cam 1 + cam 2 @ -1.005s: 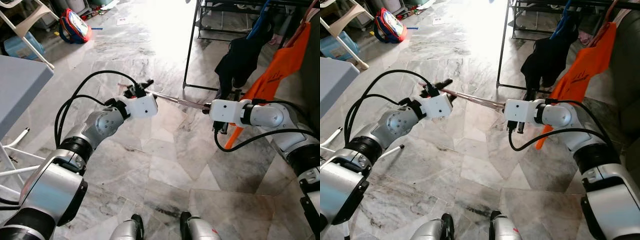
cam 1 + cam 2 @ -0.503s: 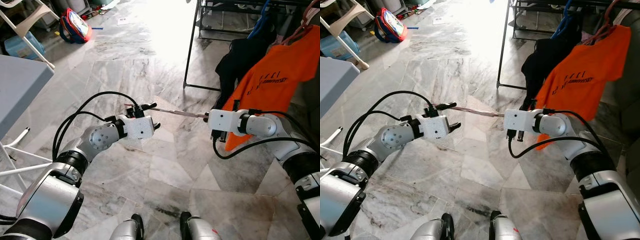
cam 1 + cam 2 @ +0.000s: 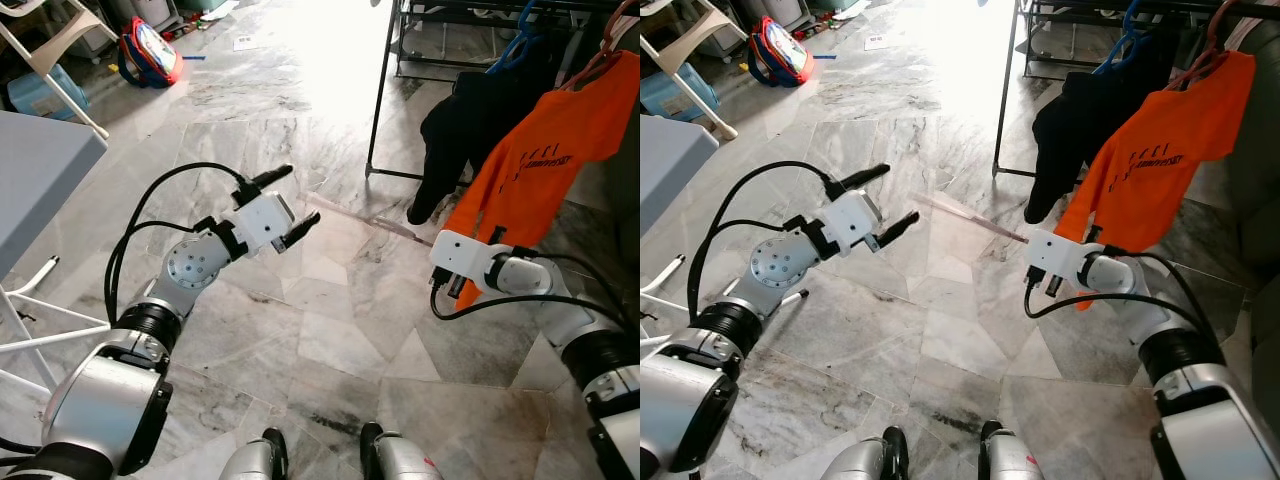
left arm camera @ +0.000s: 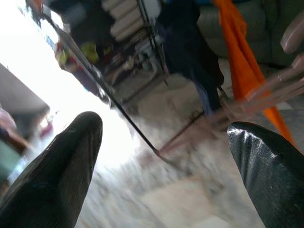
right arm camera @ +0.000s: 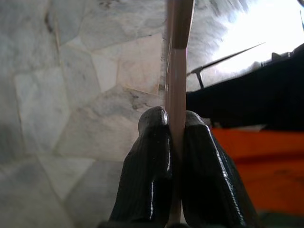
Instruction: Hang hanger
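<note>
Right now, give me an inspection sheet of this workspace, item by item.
Surface: grey marble floor, tiled.
Job's things: pinkish hanger clamped in the right gripper; blurred in the eye views.
Clutter: orange shirt and dark garment hanging on the black rack; red bag on the floor.
Grippers: left gripper open, holding nothing; right gripper shut on the hanger.
Cables: black cables loop along both arms.
Surroundings: grey table, white folding frame.

sunlit marble floor (image 3: pixel 330 330), grey table (image 3: pixel 40 170)
</note>
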You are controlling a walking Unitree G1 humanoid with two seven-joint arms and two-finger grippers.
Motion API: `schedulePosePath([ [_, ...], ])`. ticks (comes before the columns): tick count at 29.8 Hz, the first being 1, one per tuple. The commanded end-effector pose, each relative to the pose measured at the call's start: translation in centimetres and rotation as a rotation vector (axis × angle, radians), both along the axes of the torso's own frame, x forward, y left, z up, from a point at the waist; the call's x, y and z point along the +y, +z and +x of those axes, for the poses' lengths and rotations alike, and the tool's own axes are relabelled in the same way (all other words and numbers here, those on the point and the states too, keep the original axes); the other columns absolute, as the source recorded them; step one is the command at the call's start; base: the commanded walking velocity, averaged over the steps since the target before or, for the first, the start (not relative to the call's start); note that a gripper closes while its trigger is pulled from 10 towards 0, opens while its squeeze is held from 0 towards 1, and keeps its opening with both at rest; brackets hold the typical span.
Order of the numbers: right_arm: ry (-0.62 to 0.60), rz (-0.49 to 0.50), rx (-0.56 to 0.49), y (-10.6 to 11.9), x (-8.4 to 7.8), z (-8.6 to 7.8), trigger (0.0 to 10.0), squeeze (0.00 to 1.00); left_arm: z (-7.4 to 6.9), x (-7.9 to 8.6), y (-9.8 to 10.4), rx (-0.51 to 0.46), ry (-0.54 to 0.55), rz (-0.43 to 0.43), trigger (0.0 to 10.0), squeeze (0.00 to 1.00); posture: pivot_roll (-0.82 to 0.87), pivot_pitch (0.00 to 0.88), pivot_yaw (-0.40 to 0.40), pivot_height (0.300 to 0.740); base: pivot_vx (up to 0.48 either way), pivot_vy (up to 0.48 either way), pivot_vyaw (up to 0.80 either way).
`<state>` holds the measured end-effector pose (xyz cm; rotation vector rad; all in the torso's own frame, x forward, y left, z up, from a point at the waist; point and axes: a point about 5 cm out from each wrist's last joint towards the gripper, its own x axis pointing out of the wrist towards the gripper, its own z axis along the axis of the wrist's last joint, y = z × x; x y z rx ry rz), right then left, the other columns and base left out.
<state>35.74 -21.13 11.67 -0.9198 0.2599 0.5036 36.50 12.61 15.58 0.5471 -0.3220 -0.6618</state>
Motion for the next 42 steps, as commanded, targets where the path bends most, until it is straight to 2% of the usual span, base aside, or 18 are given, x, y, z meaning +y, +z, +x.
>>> schedulePosePath([
  [1, -0.072, 0.067, 0.001, -0.5, -0.4, -0.2, 0.0, 0.00, -0.2, 1.0, -1.2, 0.062, 0.050, -0.042, 10.0, 1.00, -0.10, 0.232, 0.068, 0.740, 0.000, 0.000, 0.00],
  [3, -0.147, 0.147, -0.009, -0.8, -0.5, -0.3, 0.0, 0.00, -0.3, 1.4, -2.1, 0.116, 0.118, -0.116, 10.0, 1.00, -0.10, 0.231, 0.068, 0.740, 0.000, 0.000, 0.00],
  [5, -0.274, 0.293, -0.037, -1.2, -0.5, -0.5, 0.0, 0.00, -0.5, 2.6, -3.9, 0.202, 0.290, -0.228, 10.0, 1.00, -0.10, 0.228, 0.065, 0.740, 0.000, 0.000, 0.00],
  [7, -0.319, 0.344, -0.045, -1.5, -0.5, -0.8, 0.0, 0.00, -0.7, 3.1, -4.5, 0.233, 0.342, -0.270, 10.0, 1.00, -0.10, 0.228, 0.065, 0.740, 0.000, 0.000, 0.00],
  [8, -0.373, 0.401, -0.046, -2.0, -0.6, -1.3, 0.0, 0.00, -1.1, 3.5, -5.3, 0.259, 0.395, -0.312, 10.0, 1.00, -0.10, 0.224, 0.059, 0.740, 0.000, 0.000, 0.00],
  [10, -0.394, 0.418, -0.047, -2.1, -0.6, -1.4, 0.0, 0.00, -1.2, 3.8, -5.6, 0.270, 0.423, -0.335, 10.0, 1.00, -0.11, 0.218, 0.054, 0.740, 0.000, 0.000, 0.00],
  [13, -0.509, 0.500, -0.043, -3.0, -0.8, -2.3, 0.0, 0.00, -2.0, 4.7, -7.2, 0.343, 0.548, -0.469, 10.0, 1.00, -0.11, 0.211, 0.050, 0.740, 0.000, 0.000, 0.00],
  [14, -0.509, 0.500, -0.043, -3.0, -0.8, -2.3, 0.0, 0.00, -2.0, 4.7, -7.2, 0.343, 0.548, -0.469, 10.0, 1.00, -0.11, 0.211, 0.050, 0.740, 0.000, 0.000, 0.00],
  [19, -0.637, 0.643, -0.049, -3.7, 0.2, -3.7, 0.0, 0.00, -3.7, 4.3, -9.3, 0.387, 0.602, -0.487, 10.0, 1.00, -0.12, 0.193, 0.044, 0.740, 0.000, 0.000, 0.00],
  [20, -0.660, 0.663, -0.042, -3.8, 0.5, -3.9, 1.9, 0.00, -3.9, 4.2, -9.6, 0.399, 0.616, -0.494, 10.0, 0.28, -0.12, 0.184, 0.043, 0.740, 0.000, 0.000, 0.00],
  [21, -0.695, 0.690, -0.026, -4.1, 1.1, -4.3, 7.0, 0.00, -4.2, 4.1, -9.9, 0.411, 0.631, -0.498, 10.0, 0.00, -0.12, 0.179, 0.042, 0.740, 0.000, 0.000, 0.00],
  [22, -0.711, 0.703, -0.016, -4.3, 1.3, -4.4, 10.0, 0.00, -4.3, 4.0, -10.1, 0.414, 0.632, -0.498, 10.0, 0.00, -0.12, 0.175, 0.041, 0.740, 0.000, 0.000, 0.00],
  [25, -0.732, 0.724, 0.012, -4.6, 2.7, -4.9, 10.0, 0.00, -4.4, 3.7, -10.1, 0.427, 0.635, -0.504, 10.0, 0.00, -0.12, 0.170, 0.043, 0.740, 0.000, 0.000, 0.00],
  [30, -0.736, 0.734, 0.030, -4.7, 3.9, -5.3, 10.0, 0.00, -4.2, 3.5, -9.7, 0.434, 0.617, -0.511, 10.0, 0.00, -0.12, 0.163, 0.040, 0.740, 0.000, 0.000, 0.00],
  [42, -0.724, 0.760, 0.049, -3.9, 4.9, -5.1, 10.0, 0.00, -4.0, 2.6, -9.2, 0.446, 0.584, -0.550, 10.0, 0.00, -0.13, 0.146, 0.028, 0.740, 0.071, 0.041, 0.00],
])
